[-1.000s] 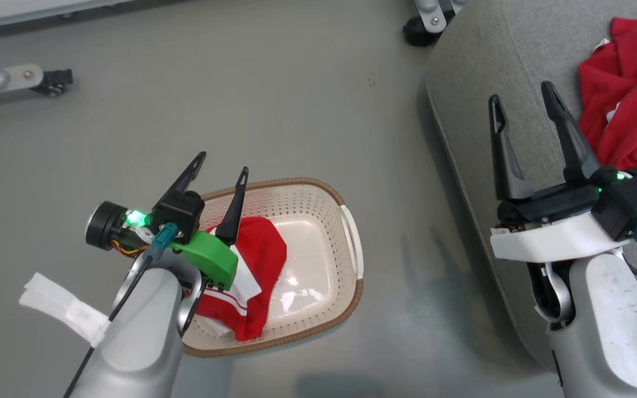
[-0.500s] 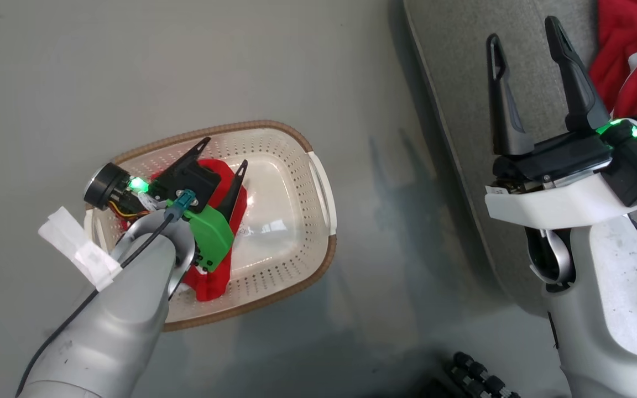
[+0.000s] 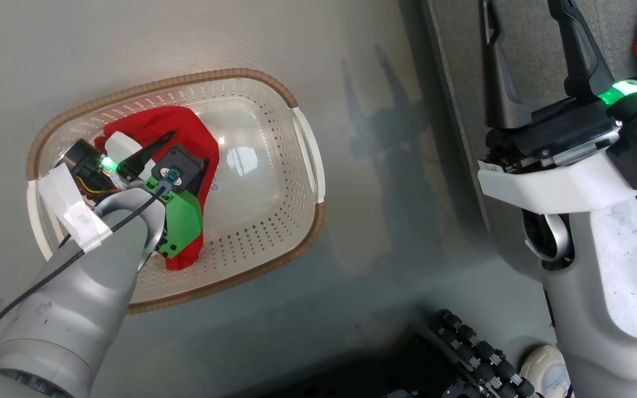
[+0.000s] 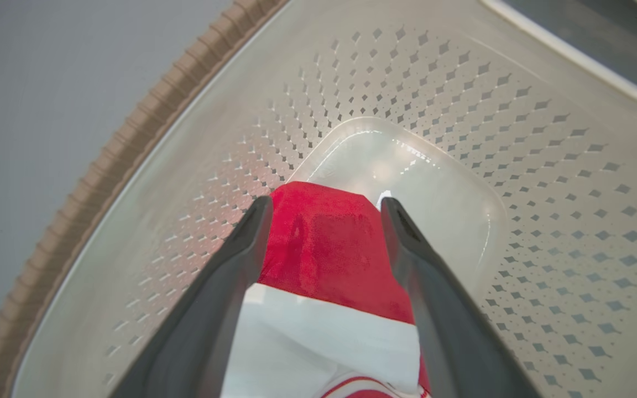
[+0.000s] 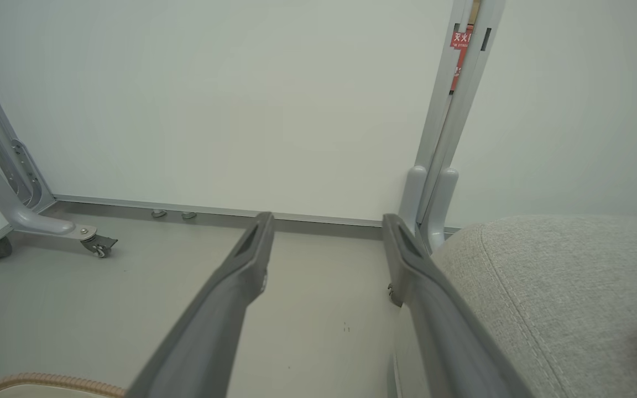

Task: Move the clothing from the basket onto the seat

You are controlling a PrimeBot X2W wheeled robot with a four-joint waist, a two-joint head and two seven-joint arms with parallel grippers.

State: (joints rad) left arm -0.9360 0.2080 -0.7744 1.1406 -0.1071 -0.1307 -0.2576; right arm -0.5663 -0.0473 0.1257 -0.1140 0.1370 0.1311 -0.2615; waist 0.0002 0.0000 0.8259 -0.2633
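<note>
one red-and-white garment lies in the basket, squarely between the parted fingers of my left gripper, its long axis running along them. left arm nearer by far; right gripper, likewise parted and empty, hangs by the seat.

Head cam looked steeply down at the basket; left wrist cam sat close inside it; right wrist cam faced the wall.

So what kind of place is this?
Likely a test room rather than a home: bare grey floor, white wall panels on wheeled metal legs, plus a grey seat and laundry basket.
</note>
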